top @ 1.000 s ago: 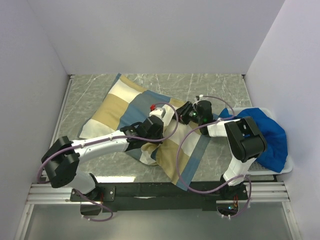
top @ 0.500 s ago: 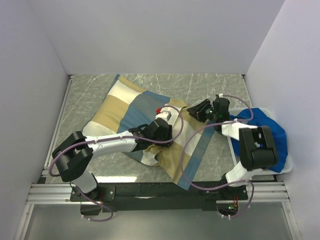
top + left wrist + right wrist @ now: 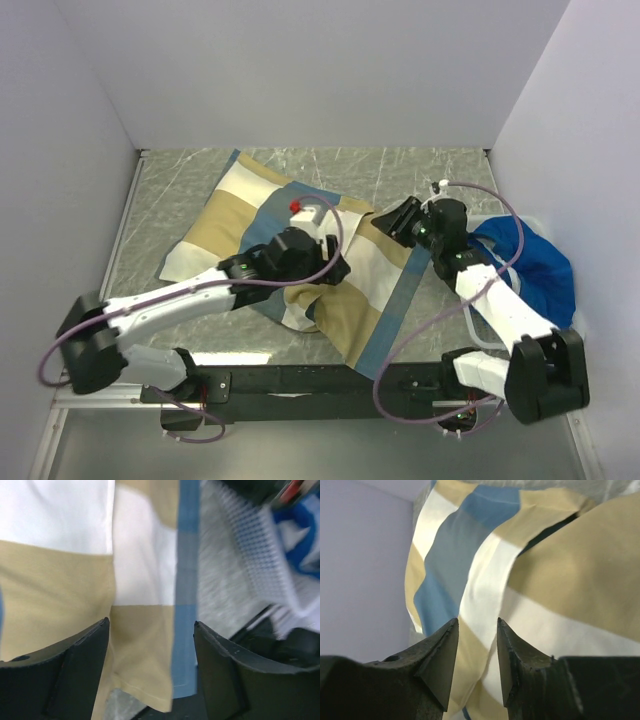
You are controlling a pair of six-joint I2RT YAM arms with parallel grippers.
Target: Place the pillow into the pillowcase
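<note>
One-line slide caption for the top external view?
Both arms reach over the tan, slate-blue and white block-patterned pillowcase; left gripper mid-fabric, right gripper at its right edge.

Pillowcase (image 3: 250, 225) lies mid-bench (image 3: 180, 190), running from far left to near right. Left arm (image 3: 180, 295) reaches over its middle. Right arm (image 3: 500, 305) ends at its right edge. Basket (image 3: 255, 550) sits right of it, cloth (image 3: 545, 270) inside.

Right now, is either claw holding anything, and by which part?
The left claw is open over the pillowcase, holding nothing. The right claw sits at its edge; whether it pinches cloth cannot be told.
</note>
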